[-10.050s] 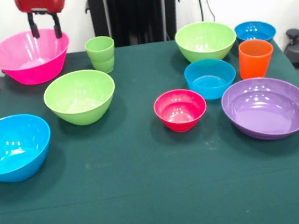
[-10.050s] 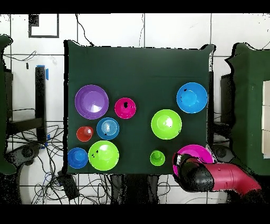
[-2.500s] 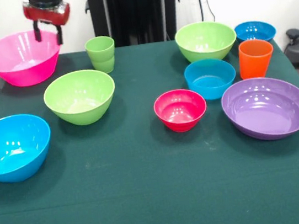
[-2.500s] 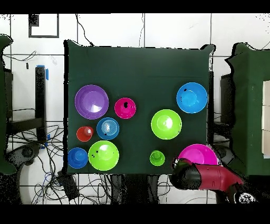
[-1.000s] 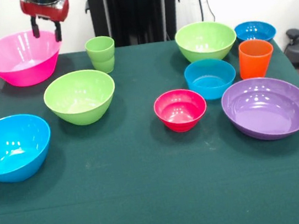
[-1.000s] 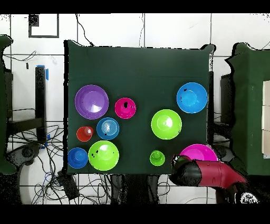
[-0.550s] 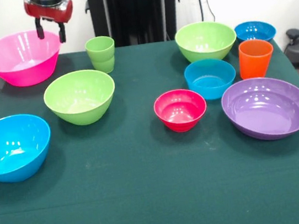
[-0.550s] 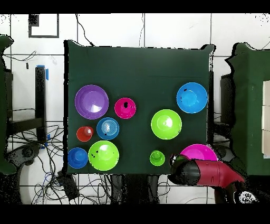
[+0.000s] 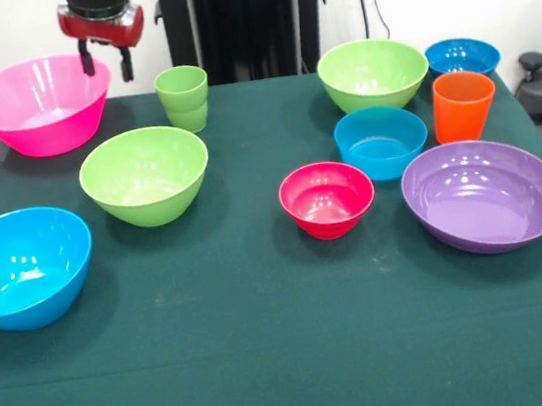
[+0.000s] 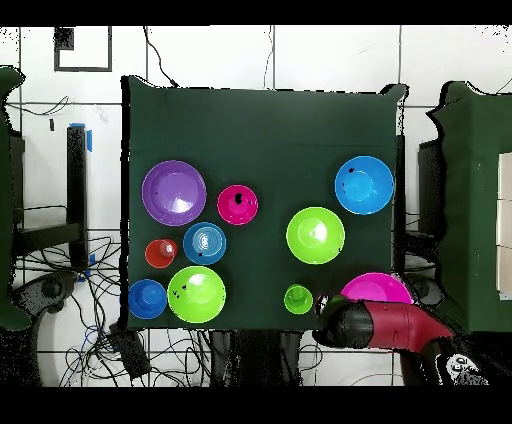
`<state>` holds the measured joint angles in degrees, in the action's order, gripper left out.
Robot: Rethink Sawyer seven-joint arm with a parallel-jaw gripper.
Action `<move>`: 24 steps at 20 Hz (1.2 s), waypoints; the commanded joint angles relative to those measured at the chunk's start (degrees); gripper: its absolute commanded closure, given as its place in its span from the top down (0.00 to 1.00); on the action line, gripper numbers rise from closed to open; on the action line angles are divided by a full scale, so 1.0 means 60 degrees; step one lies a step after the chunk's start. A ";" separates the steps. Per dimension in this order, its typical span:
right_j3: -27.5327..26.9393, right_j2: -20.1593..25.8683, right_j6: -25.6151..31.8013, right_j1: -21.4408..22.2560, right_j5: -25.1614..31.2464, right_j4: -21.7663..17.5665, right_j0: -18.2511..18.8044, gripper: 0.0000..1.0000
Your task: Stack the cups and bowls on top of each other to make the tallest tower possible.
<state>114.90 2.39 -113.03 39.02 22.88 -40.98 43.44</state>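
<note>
My gripper (image 9: 106,67) is open and empty. It hangs over the table's far edge, between the big pink bowl (image 9: 35,105) and the light green cup (image 9: 183,96); it also shows in the overhead view (image 10: 335,322). A lime green bowl (image 9: 144,175) and a large blue bowl (image 9: 19,267) stand on the left. On the right stand a second lime bowl (image 9: 372,73), a blue bowl (image 9: 381,142), a small blue bowl (image 9: 462,57), the orange cup (image 9: 462,105), the red-pink bowl (image 9: 327,198) and the shallow purple bowl (image 9: 483,193). Nothing is stacked.
The table carries a dark green cloth (image 9: 271,344). The robot's black pedestal (image 9: 245,15) stands behind the far edge. Cables and black stands lie on the floor beside the table (image 10: 60,250).
My gripper has moved sideways from above the pink bowl's rim toward the light green cup. The cups and bowls have not moved.
</note>
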 commanded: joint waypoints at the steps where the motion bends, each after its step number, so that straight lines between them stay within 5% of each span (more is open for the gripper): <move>1: -0.0215 0.0892 -0.0463 -0.1121 -0.0817 0.0038 -0.0373 1.00; 12: -0.0562 0.0809 -0.0540 -0.1725 -0.1287 -0.0094 -0.0389 1.00; 24: -0.0038 0.0835 -0.0013 -0.0452 -0.0224 0.0204 -0.0287 1.00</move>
<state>114.86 2.49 -113.03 33.63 20.92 -40.96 43.37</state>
